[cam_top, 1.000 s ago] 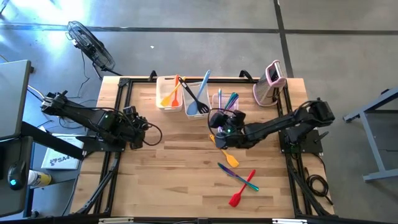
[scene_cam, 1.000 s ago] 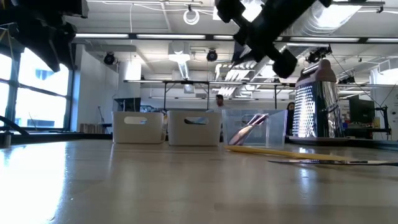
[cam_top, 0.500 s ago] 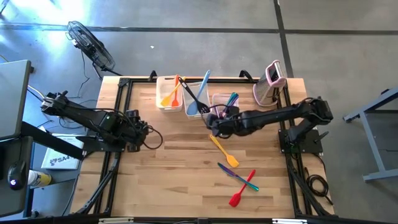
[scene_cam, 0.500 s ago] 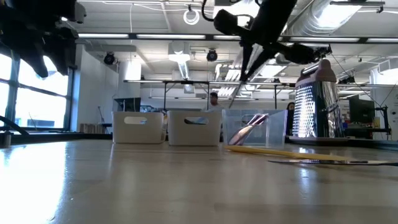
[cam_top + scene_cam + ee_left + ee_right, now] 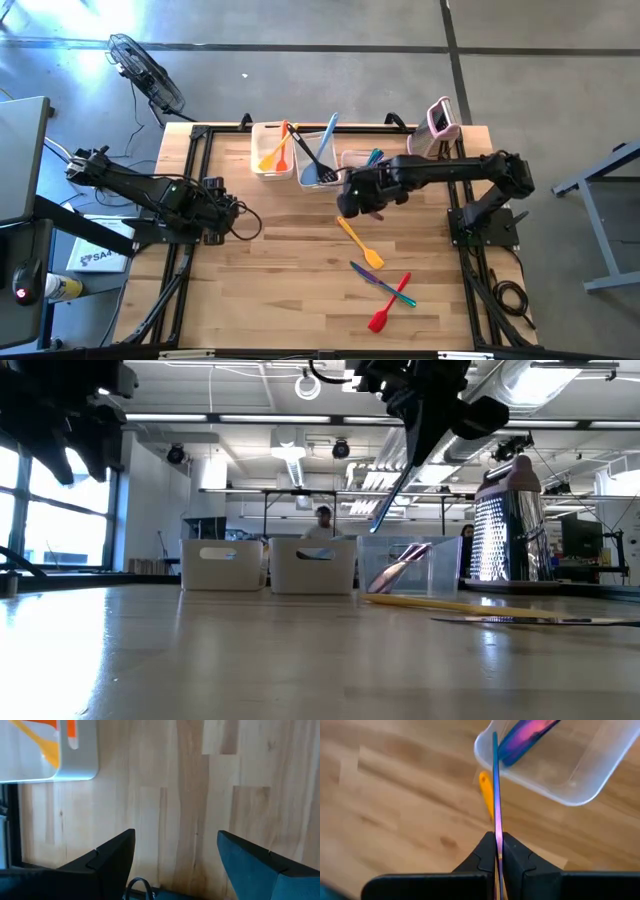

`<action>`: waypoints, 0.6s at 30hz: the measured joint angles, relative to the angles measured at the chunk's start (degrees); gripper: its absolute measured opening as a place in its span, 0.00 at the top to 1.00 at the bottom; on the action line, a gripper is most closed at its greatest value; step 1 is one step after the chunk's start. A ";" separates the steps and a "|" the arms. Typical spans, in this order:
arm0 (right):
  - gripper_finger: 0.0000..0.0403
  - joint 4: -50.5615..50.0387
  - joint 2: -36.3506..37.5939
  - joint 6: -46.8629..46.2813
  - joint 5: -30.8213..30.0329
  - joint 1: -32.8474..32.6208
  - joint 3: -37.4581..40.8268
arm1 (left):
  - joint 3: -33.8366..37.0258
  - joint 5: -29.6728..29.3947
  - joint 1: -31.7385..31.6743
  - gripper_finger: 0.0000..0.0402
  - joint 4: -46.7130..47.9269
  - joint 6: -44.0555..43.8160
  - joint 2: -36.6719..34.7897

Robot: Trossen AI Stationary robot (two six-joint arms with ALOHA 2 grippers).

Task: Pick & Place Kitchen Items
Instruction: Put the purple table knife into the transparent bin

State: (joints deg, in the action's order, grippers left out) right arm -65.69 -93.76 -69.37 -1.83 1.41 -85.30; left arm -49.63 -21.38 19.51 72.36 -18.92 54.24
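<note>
My right gripper [image 5: 496, 851] [image 5: 350, 197] hangs over the table just in front of the clear tub [image 5: 555, 765] and is shut on a thin purple-blue utensil [image 5: 495, 780] [image 5: 390, 505], seen edge-on. That tub [image 5: 358, 160] holds purple and teal utensils [image 5: 530, 732]. A yellow spatula [image 5: 360, 243], a teal one [image 5: 378, 282] and a red one [image 5: 390, 305] lie flat on the wood. My left gripper [image 5: 175, 837] [image 5: 228, 215] stands open above bare wood at the table's left. My right gripper pinches the thin utensil between its two fingers, on its flat faces [image 5: 495, 827]. Which end it has is hidden by the fingers. The fingers come from above, pointing steeply down. The utensil hangs slanted below them [image 5: 385, 515], clear of the table.
Two white tubs [image 5: 272, 150] [image 5: 315, 165] with orange, yellow, light blue and black utensils stand at the far edge beside the clear one. An upright pink-and-white grater [image 5: 440, 130] [image 5: 505, 525] is at the far right. Bare wood lies at the near left.
My right arm has swung toward the far edge and risen. Its wrist has rolled and tipped from near level until the fingers point down. The thin utensil has turned with it and now hangs slanted in front of the clear tub.
</note>
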 joint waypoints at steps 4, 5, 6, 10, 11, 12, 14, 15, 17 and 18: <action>0.99 -1.39 0.00 5.66 7.97 2.69 -0.15 | 0.06 3.38 0.00 0.31 -0.32 1.68 0.00; 0.99 -1.83 0.00 7.46 9.52 3.44 -0.15 | 0.35 4.26 0.00 0.31 -0.55 2.07 -0.04; 0.99 -2.19 0.00 9.14 10.81 4.25 -0.15 | 0.79 5.00 0.00 0.31 -0.87 2.16 -0.04; 0.99 -3.60 0.00 15.85 13.74 7.82 -0.13 | 3.16 7.18 0.00 0.31 -1.83 2.19 -0.04; 0.99 -3.82 0.00 17.88 14.80 8.73 -0.13 | 3.80 8.41 0.00 0.31 -2.49 2.17 -0.04; 0.99 -4.34 0.00 19.64 15.72 9.51 -0.13 | 4.39 9.67 0.00 0.31 -3.06 2.19 -0.02; 0.99 -6.48 -0.03 21.96 15.74 10.81 -0.13 | 5.49 12.33 0.00 0.31 -4.13 2.45 -0.02; 0.99 -7.53 -0.11 22.54 15.57 11.33 -0.13 | 5.78 13.61 0.00 0.31 -4.61 2.84 -0.02; 0.99 -9.09 -0.16 23.14 15.52 12.19 -0.13 | 5.97 16.38 0.00 0.31 -5.51 3.88 -0.02; 0.99 -9.92 -0.23 23.15 15.41 12.48 -0.13 | 5.97 17.50 0.00 0.31 -5.60 4.33 -0.02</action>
State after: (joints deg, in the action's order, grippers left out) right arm -75.61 -93.98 -46.22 13.58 13.89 -85.43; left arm -43.66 -3.88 19.51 66.76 -14.59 54.22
